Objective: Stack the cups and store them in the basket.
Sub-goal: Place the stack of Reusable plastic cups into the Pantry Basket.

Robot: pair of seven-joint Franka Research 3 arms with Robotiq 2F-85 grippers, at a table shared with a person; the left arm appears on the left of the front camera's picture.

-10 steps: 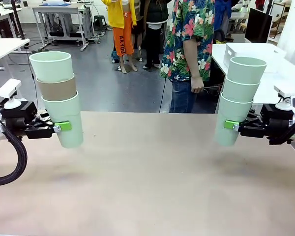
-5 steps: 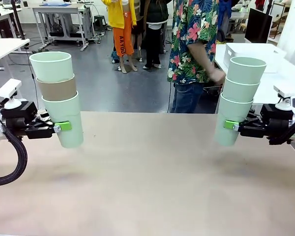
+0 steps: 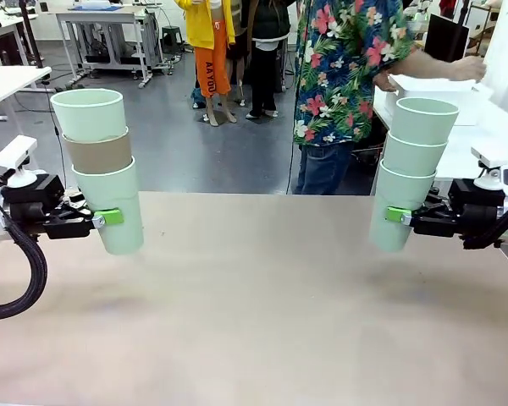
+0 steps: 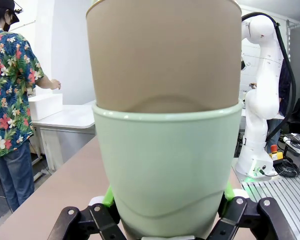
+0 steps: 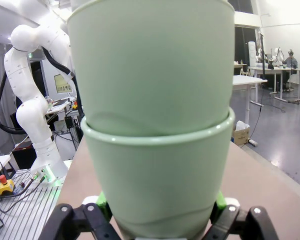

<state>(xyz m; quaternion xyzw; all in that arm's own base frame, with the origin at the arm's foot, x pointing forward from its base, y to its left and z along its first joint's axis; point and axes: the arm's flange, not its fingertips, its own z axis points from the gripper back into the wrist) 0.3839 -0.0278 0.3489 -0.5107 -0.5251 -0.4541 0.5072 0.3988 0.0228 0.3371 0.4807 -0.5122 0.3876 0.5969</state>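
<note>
Over the table (image 3: 254,321) we see free room between the left cup stack (image 3: 102,169) and the right cup stack (image 3: 411,173); beyond its far edge the person (image 3: 339,76) reaches over the basket (image 3: 466,95).

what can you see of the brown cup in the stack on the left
The brown cup is a matte tapered tumbler with no handle, upright in the middle of a three-cup stack. Its base is nested in a lower green cup, and an upper green cup sits inside it. The left gripper clamps the lower green cup, not the brown one, holding the stack above the table.
</note>
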